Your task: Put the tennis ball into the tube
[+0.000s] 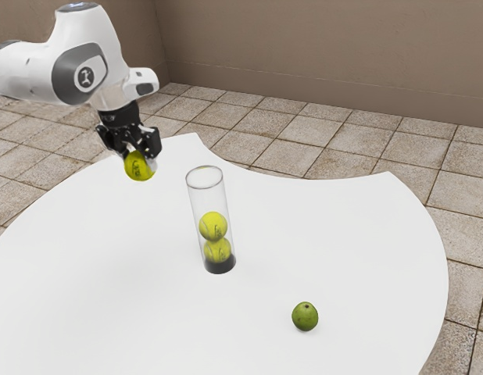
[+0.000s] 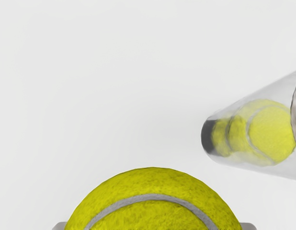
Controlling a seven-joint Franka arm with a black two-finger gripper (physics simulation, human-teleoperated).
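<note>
Gripper [image 1: 138, 161] pinches ball [image 1: 138, 168] from 2 sides, underside free — suits drop from above. Ball hangs over table [image 1: 109, 258], apart from tube [image 1: 201, 200]. Tube upright, 2 balls [image 1: 213, 226] inside — likely room for 1 more.

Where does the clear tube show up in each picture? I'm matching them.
Exterior view: the clear tube stands between the gripper and the green fruit.
Wrist view: off to one side of the held tennis ball, rim cut off.
Shared landmark: its black base, under two tennis balls.
</note>
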